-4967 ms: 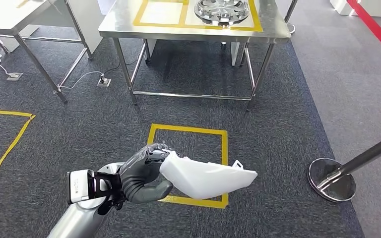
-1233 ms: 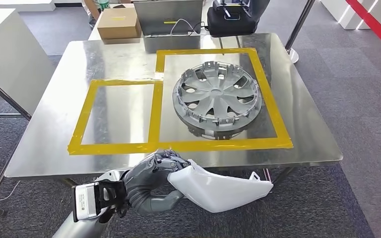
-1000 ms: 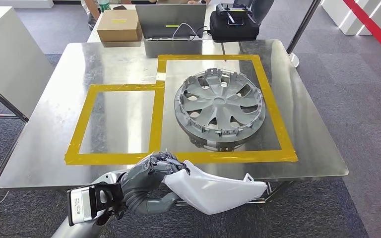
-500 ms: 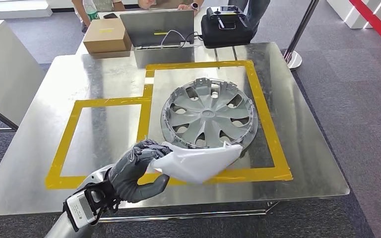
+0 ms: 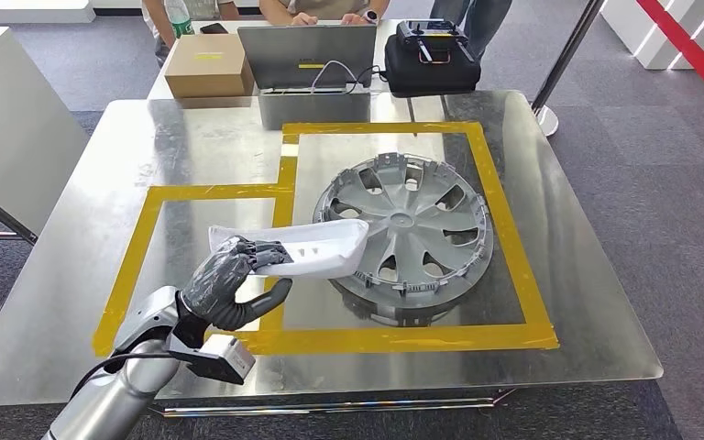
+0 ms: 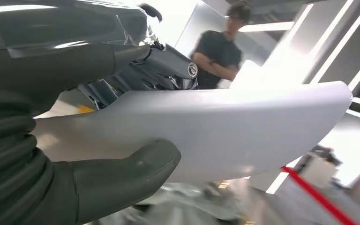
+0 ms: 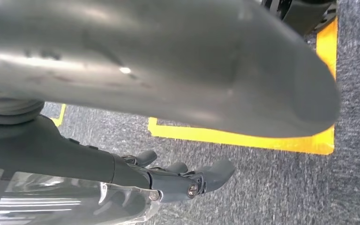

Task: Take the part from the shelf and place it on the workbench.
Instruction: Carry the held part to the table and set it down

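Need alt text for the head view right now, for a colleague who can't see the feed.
The robot's left hand holds a white plastic part above a steel workbench, its far end over a grey hubcap lying inside yellow tape. A laptop and cardboard box sit beyond.

bare steel inside left taped square (image 5: 203, 240), hubcap (image 5: 410, 236) crowding its right

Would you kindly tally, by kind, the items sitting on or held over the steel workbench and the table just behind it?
White plastic part, held by the left hand: 1
Wheel cover: 1
Cardboard box: 1
Laptop: 1
Black case: 1
Bottle: 1
Phone: 1
Controller: 1
Total: 8
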